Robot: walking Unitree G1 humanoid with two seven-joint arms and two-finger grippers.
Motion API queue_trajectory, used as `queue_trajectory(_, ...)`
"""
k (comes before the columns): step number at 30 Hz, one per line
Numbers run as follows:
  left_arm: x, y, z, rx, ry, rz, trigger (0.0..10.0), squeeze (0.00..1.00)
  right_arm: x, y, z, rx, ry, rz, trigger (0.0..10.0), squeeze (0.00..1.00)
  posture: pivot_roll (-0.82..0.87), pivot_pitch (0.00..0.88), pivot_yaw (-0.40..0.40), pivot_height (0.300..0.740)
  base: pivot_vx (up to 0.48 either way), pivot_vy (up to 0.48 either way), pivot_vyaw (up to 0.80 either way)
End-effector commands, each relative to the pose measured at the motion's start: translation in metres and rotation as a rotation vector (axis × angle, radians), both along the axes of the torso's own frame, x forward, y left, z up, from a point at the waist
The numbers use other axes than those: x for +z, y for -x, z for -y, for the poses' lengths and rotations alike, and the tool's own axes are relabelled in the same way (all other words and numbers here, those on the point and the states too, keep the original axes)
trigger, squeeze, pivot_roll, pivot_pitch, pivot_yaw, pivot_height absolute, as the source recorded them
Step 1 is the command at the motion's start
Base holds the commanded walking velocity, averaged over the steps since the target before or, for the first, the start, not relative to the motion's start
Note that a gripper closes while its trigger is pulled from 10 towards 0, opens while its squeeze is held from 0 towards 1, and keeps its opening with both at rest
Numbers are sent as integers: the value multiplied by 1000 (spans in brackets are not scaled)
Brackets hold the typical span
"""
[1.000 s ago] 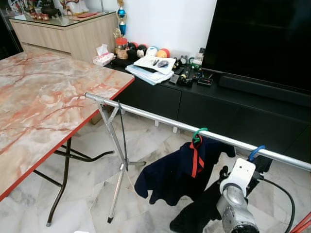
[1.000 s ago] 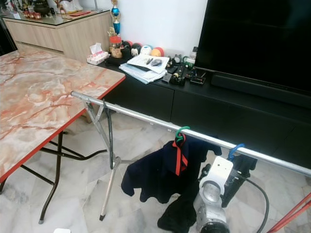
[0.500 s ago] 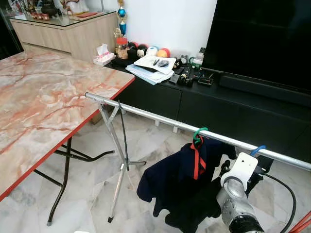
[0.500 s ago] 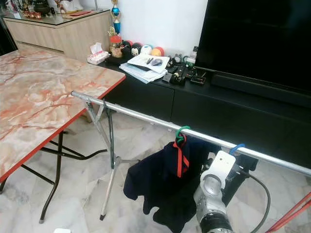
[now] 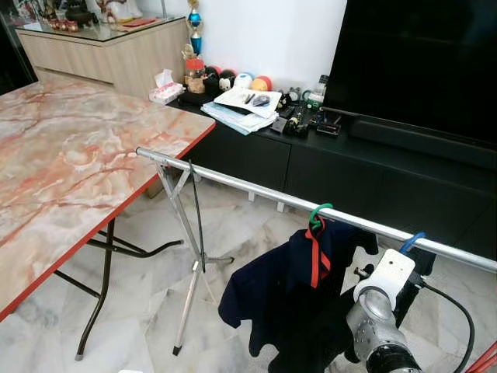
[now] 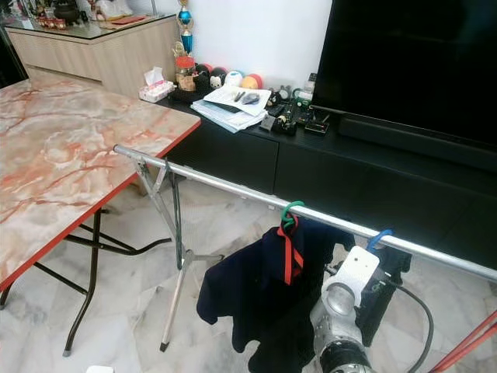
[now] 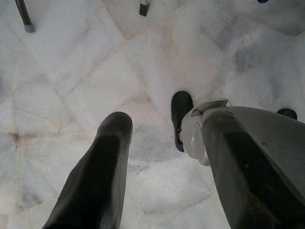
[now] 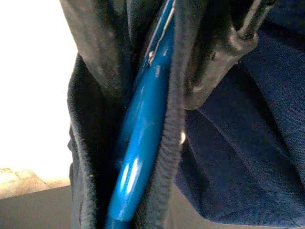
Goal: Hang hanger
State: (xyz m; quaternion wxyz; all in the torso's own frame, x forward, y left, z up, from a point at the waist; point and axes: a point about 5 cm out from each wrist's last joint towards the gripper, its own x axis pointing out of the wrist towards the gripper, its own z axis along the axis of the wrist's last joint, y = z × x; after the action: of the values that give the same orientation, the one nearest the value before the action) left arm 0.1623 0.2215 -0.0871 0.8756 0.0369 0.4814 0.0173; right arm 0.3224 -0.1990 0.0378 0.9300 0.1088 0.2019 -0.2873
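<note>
Right tool (image 8: 157, 90) clamped on blue hanger (image 8: 143, 157); hook (image 5: 411, 242) now over rail (image 5: 256, 194).

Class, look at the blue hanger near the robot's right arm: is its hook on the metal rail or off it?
On. The blue hanger's hook curves over the metal rail, beside the green hanger carrying the navy garment.

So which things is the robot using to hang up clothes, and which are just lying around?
For the job:
blue hanger
metal rail
right gripper, closed on the blue hanger
black garment

Just lying about:
marble table
papers
tissue box
navy shirt on green hanger
</note>
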Motion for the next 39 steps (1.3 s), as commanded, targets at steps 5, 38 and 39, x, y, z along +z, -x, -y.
queue_trajectory(5,-2,4,-1,-7,1,-19,10000,0,-1,1,3,-23,-5,-8,0,0,140,26,14,740,0,0,0)
queue_trajectory(38,-2,5,1,-22,13,-23,10000,0,7,23,4,103,242,163,0,0,126,27,8,740,0,0,0)
queue_trajectory(39,-2,5,1,-23,13,-23,10000,0,6,25,4,110,246,157,0,0,126,27,8,740,0,0,0)
